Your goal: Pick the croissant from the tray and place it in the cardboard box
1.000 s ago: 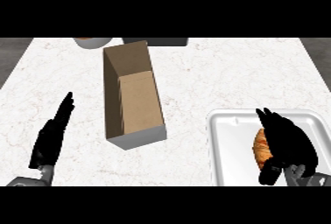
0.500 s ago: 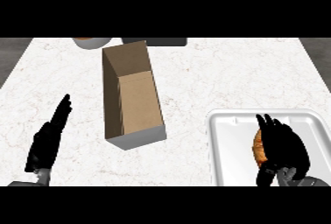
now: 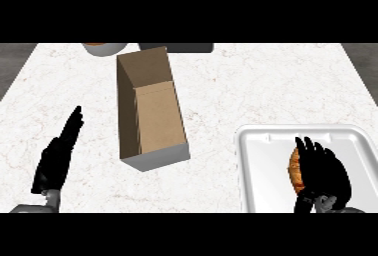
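Fingers of our right hand (image 3: 322, 167) lie straight and spread over the croissant (image 3: 294, 166), covering most of it so that only its left edge shows as an orange-brown strip; we cannot tell whether they touch it, and they are not curled round it. That croissant sits in the white tray (image 3: 260, 150) at the lower right of the counter (image 3: 244, 85), toward the tray's middle. Our left hand (image 3: 57, 157) rests at the lower left, fingers straight and together, pointing up the view, holding nothing. Between our two hands stands the cardboard box (image 3: 151, 117), long and narrow, open at the top, its brown inside in plain sight. It is well apart from the tray. At the counter's far edge we see a bowl (image 3: 103, 48) and a dark object (image 3: 177, 47), both cut off.
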Available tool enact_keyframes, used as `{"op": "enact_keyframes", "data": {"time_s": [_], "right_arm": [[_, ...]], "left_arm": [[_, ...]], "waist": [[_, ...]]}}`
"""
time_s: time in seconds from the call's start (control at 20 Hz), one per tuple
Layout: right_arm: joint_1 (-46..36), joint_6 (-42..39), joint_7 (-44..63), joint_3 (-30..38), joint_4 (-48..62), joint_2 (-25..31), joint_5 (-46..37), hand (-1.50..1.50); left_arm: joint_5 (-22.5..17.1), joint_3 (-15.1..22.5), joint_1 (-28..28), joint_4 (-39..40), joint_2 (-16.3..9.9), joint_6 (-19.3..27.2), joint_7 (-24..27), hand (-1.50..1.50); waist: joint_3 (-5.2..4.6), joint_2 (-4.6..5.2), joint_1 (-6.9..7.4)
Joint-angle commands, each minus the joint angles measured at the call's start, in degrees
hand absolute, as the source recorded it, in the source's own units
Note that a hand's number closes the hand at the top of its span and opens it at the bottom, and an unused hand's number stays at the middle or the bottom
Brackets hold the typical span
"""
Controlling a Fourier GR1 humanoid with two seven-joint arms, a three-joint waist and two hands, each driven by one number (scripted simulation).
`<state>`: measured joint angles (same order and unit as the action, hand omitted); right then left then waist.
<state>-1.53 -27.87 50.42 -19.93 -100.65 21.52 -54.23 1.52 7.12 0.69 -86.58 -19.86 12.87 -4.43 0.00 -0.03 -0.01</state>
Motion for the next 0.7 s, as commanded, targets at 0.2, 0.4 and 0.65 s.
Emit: {"op": "enact_keyframes", "data": {"time_s": [0.2, 0.4, 0.65], "right_arm": [[4.48, 4.45, -3.30, 0.40, 1.86, -2.52, -5.62, -1.50], [3.69, 6.15, -8.36, 4.60, 5.76, -1.10, -5.29, -1.50], [3.13, 2.22, -8.23, 6.43, 3.58, -2.44, -6.44, -1.50]], "left_arm": [[1.70, -2.64, -3.56, -2.60, 2.05, -2.86, 1.50, 0.00], [3.13, -3.70, -4.47, -3.74, 2.62, -3.70, 1.97, 0.00], [3.16, -6.25, -3.76, -2.28, 4.32, -6.18, 1.57, 0.00]], "waist": [[0.00, -0.02, 0.07], [0.00, -0.01, 0.07], [-0.01, -0.01, 0.00]]}}
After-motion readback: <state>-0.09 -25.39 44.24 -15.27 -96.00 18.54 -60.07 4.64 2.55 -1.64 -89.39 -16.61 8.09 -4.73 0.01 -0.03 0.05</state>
